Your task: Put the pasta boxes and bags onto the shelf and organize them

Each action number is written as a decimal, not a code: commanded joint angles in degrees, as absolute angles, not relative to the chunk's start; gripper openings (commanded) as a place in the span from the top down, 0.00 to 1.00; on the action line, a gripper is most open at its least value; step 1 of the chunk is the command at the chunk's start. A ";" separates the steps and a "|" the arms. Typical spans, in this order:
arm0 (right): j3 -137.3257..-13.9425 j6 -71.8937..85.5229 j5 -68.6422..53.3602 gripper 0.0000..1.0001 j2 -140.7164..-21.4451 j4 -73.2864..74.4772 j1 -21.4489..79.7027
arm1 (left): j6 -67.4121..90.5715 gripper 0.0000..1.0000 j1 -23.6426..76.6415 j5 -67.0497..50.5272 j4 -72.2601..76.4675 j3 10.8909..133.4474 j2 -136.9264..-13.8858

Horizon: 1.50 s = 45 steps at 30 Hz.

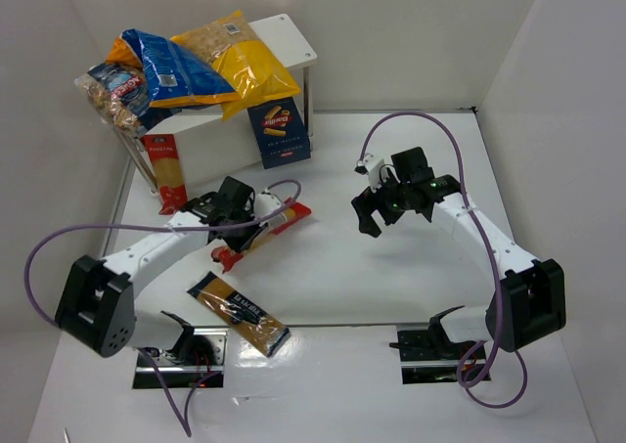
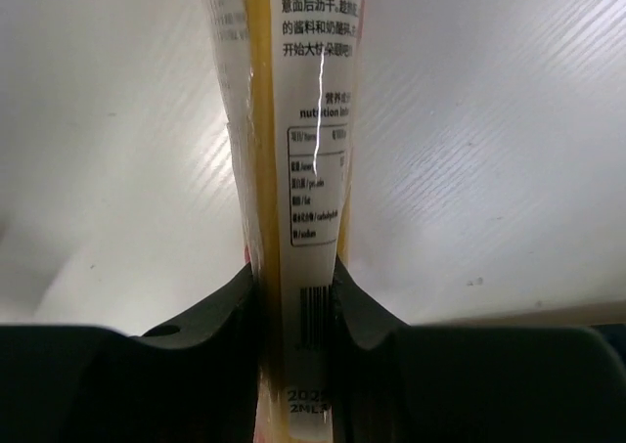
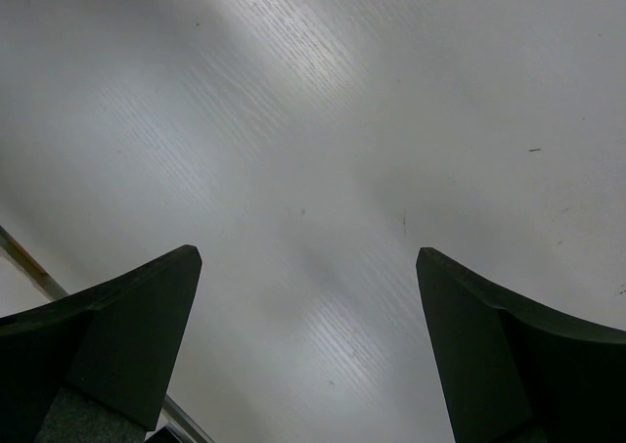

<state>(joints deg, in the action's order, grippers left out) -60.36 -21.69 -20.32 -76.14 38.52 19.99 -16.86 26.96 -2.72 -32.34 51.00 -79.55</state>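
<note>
My left gripper (image 1: pixel 256 224) is shut on a red-edged spaghetti packet (image 1: pixel 284 218) that hangs slanted just above the table; in the left wrist view both fingers (image 2: pixel 235 311) press the packet (image 2: pixel 308 150) at its barcode end. My right gripper (image 1: pixel 376 211) is open and empty above bare table, and the right wrist view (image 3: pixel 308 267) shows only table between its fingers. The white shelf (image 1: pixel 290 35) stands at the back left with blue (image 1: pixel 171 66), yellow (image 1: pixel 245 62) and clear (image 1: pixel 115 96) bags on top. A dark blue pasta box (image 1: pixel 279 130) stands upright at its lower level.
A second red-edged spaghetti packet (image 1: pixel 167 169) leans under the shelf's left side. A clear spaghetti packet with a dark label (image 1: pixel 240 313) lies near the left arm's base. White walls enclose the table on the left, back and right.
</note>
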 commanded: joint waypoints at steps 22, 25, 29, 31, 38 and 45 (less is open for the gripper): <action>-59.59 -21.18 -17.93 0.00 -76.90 35.68 19.69 | 2.80 1.00 9.76 3.33 -21.27 53.00 -57.66; -59.59 -21.18 -17.93 0.00 -76.90 35.68 19.69 | 4.21 1.00 9.23 5.97 -19.78 53.00 -57.66; -59.59 -21.18 -17.40 0.00 -77.43 35.68 19.69 | 7.55 1.00 8.61 9.66 -16.28 53.00 -57.04; -59.59 -21.18 -16.88 0.00 -77.43 35.68 19.69 | 8.78 1.00 8.61 10.72 -13.55 53.00 -56.34; -59.59 -21.18 -16.88 0.00 -77.95 35.68 19.69 | 12.21 1.00 7.56 16.07 -5.72 50.81 -60.28; -59.06 -21.18 -16.35 0.00 -77.96 35.68 19.69 | 13.54 1.00 6.33 19.59 1.75 50.28 -67.58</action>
<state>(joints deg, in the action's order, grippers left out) -59.51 -21.69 -16.88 -77.80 37.52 19.99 11.16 6.61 15.68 -12.67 49.32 -67.37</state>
